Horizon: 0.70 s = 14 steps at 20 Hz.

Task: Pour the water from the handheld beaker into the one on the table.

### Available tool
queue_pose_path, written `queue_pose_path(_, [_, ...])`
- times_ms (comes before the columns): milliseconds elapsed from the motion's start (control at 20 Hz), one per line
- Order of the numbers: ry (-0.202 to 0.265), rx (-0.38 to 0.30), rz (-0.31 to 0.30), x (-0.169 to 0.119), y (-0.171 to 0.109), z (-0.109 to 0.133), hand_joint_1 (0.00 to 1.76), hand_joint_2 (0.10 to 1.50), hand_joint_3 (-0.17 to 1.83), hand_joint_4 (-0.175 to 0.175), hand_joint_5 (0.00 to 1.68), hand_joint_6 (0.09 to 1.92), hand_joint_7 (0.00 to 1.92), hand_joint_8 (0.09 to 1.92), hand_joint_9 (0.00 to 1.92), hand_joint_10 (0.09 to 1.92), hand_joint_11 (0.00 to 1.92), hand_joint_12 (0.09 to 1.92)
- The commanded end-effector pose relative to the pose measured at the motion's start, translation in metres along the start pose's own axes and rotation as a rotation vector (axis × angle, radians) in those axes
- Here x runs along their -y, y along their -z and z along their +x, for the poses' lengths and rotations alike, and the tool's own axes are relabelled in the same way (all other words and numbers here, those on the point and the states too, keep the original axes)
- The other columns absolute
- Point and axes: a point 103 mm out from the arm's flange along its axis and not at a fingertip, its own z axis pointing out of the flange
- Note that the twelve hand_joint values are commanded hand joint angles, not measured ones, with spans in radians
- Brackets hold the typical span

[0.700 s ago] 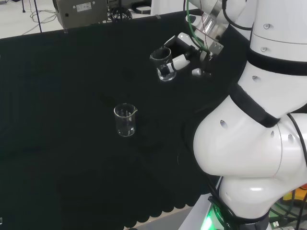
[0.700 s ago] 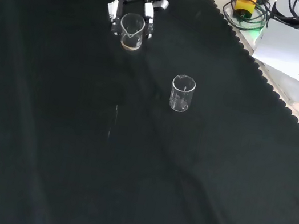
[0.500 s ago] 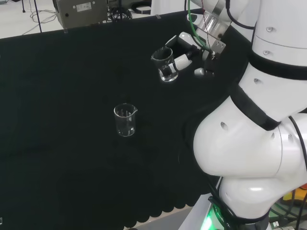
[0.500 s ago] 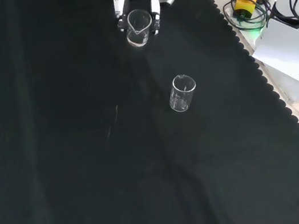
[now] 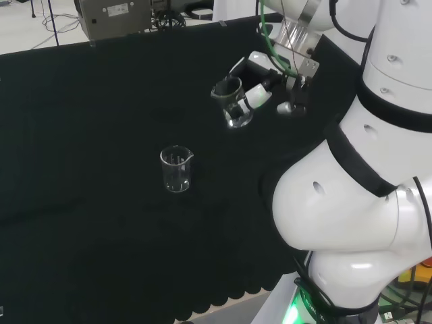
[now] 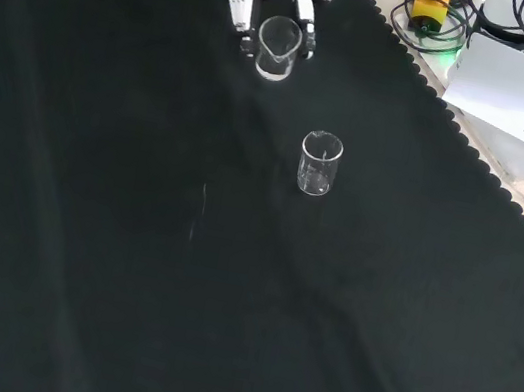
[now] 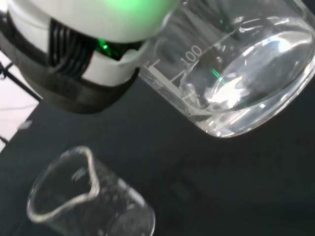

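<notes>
Glass beaker (image 5: pixel 233 102) now nearer table beaker (image 5: pixel 177 169)

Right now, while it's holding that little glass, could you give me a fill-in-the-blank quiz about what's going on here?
1. The hand is curled round a clear ____, held in the air.
2. The second beaker stands upright on the ____ cloth.
3. The held beaker is ____ the standing one, not touching it.
4. In the wrist view, the held beaker has a little ____ in its bottom.

Missing words: beaker; black; apart from; water
</notes>
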Motion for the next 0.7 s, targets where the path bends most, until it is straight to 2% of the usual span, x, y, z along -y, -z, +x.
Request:
queue_pose_path(50, [0.000,0.109,0.109,0.010,-0.022,0.028,1.31,0.69,0.56,-0.175,1.32,0.52,1.38,0.48,1.75,0.09,1.38,0.59])
queue_pose_path(300, [-0.018,0.220,0.191,0.009,-0.030,0.039,1.31,0.68,0.58,-0.175,1.31,0.54,1.37,0.51,1.75,0.09,1.38,0.60])
queue_pose_path(700, [-0.065,0.333,0.323,0.011,-0.048,0.051,1.31,0.67,0.59,-0.175,1.30,0.56,1.36,0.52,1.75,0.09,1.38,0.60])
